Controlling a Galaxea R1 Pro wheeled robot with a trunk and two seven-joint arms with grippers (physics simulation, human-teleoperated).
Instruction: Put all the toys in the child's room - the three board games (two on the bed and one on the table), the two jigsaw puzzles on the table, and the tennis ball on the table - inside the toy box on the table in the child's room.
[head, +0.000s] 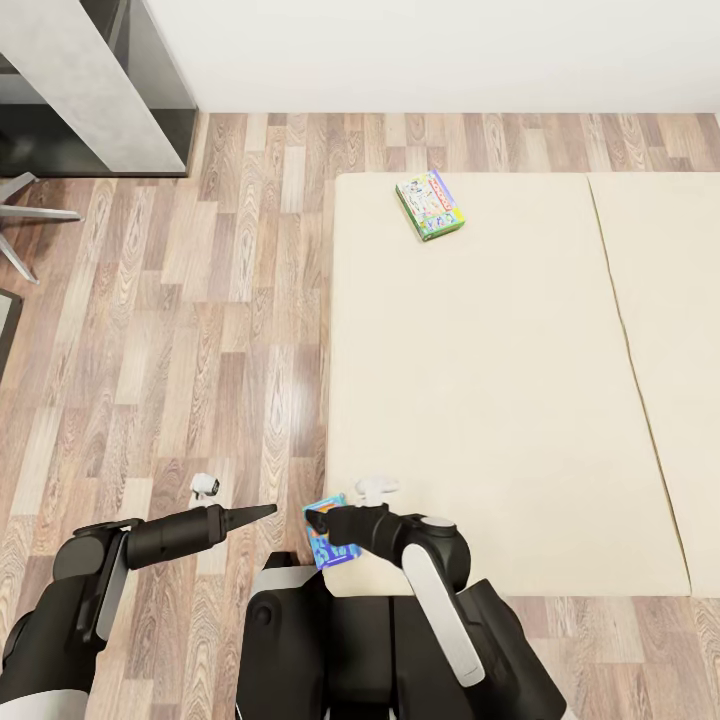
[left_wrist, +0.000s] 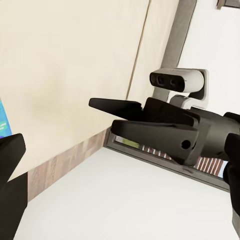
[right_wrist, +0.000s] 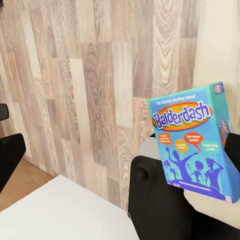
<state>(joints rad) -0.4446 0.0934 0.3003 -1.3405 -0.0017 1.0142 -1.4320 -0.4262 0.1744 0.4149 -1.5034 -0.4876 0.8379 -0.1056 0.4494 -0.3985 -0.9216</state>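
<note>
My right gripper (head: 315, 520) is open and empty above the small blue board game (head: 327, 545), a "Balderdash" box (right_wrist: 195, 145), which lies on the near left corner of the bed (head: 480, 400). In the right wrist view the box sits by the right black finger (right_wrist: 160, 200), on the corner of the bed. The green-edged Monopoly board game (head: 430, 205) lies flat near the mattress's far left corner. My left gripper (head: 268, 512) hovers over the floor just left of the blue box, open and holding nothing. The toy box, jigsaw puzzles and tennis ball are out of view.
A pale grey-white table end (head: 85, 85) with a dark unit behind it stands at the far left. Grey chair legs (head: 30, 215) reach in from the left edge. Wood-plank floor (head: 200, 330) runs between the table and the bed. A white wall closes the far side.
</note>
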